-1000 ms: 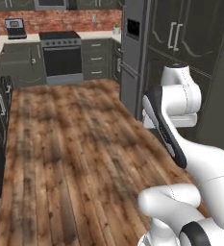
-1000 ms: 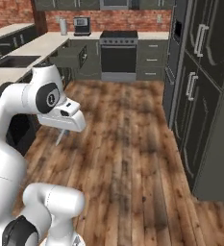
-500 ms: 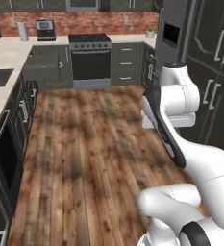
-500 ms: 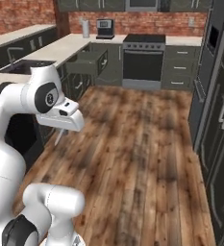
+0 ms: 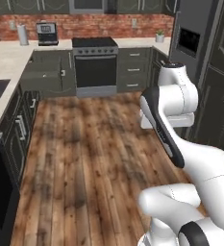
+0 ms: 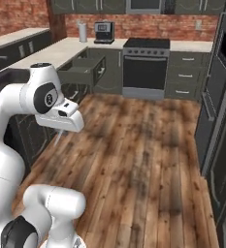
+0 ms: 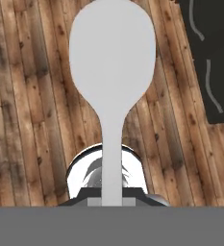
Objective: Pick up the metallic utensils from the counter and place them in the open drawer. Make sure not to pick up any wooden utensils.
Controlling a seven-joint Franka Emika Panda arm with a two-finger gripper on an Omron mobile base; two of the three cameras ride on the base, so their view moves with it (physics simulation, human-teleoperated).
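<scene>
Hand view: jaws clenched on a metal spoon (image 7: 112, 72); base views show the open drawer (image 6: 83, 71)

The metal spoon (image 7: 112, 72) is showing a flat, pale silver-grey. The floor (image 5: 89, 158) is showing brown wood planks with dark streaks. The surface (image 6: 46, 54) is looking pale beige, the open drawer (image 6: 83, 72) dark grey-green, and the back wall (image 5: 123, 25) red brick.

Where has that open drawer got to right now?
The open drawer juts out from the cabinets under the counter on the left of the right base view, just left of the black stove at the far brick wall.
</scene>
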